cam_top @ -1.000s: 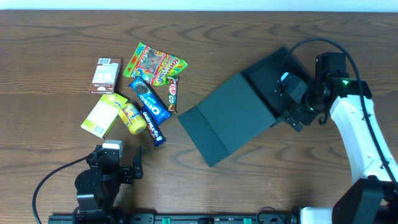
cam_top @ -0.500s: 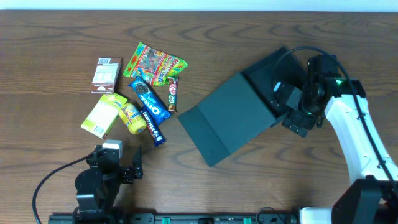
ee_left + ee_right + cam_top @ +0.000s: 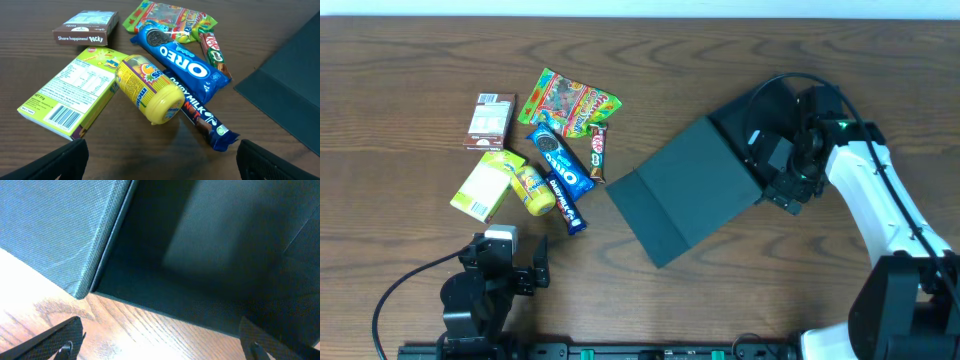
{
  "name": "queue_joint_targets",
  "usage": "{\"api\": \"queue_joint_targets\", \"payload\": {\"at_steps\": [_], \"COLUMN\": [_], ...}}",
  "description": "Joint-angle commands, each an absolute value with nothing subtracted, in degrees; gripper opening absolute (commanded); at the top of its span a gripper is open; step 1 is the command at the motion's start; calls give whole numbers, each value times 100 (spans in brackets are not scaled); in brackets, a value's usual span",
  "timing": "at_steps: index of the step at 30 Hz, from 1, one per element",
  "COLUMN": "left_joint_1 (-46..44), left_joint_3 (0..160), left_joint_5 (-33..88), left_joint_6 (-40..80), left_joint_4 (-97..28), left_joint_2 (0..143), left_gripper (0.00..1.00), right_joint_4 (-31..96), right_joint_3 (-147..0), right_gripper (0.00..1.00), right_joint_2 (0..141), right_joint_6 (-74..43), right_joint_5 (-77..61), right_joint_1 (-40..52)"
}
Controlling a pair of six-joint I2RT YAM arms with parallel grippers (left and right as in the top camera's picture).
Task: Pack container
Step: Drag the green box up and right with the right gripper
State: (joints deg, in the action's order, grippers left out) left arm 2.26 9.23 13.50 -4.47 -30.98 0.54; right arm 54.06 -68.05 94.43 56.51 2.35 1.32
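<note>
Container lies right of the worktop's centre, its long axis running on a diagonal from the near-left toward the far-right corner. Its flap lid is folded out flat at the near-left end, and the dark hollow is at the far-right end; whether the mouth faces straight up or tips toward the right edge is hard to judge from above.

The right gripper hangs over the hollow's near-right rim, jaws spread wide and holding nothing.

The left gripper sits low by the near-left edge, also spread wide and empty, facing a cluster of snacks: Oreo pack, yellow tube, green carton, Pocky box, gummy bag, Kit Kat bar and Dairy Milk bar. The cluster lies left of the lid, apart from it.
</note>
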Motion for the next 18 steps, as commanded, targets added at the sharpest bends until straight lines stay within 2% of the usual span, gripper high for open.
{"api": "queue_joint_targets", "payload": {"at_steps": [1,6,8,10,16,18], "left_joint_1": [257,257,257,257,257,257], "left_joint_3": [847,847,847,847,847,847], "left_joint_5": [1352,1352,1352,1352,1352,1352], "left_joint_6": [-403,-403,-403,-403,-405,-405], "left_joint_4": [-3085,-3087,-3087,-3087,-3087,-3087], "left_joint_2": [21,21,21,21,21,21], "left_gripper": [96,96,96,96,96,96], "right_joint_4": [5374,5334,5315,5290,5196,5118], "right_joint_3": [-6768,-6768,-6768,-6768,-6770,-6770], "right_gripper": [97,91,76,68,54,45], "right_joint_2": [9629,10047,10154,10189,10189,10189], "right_joint_6": [5492,5557,5555,5555,5553,5553], "right_joint_5": [165,174,261,292,593,930], "right_joint_1": [158,158,158,158,158,150]}}
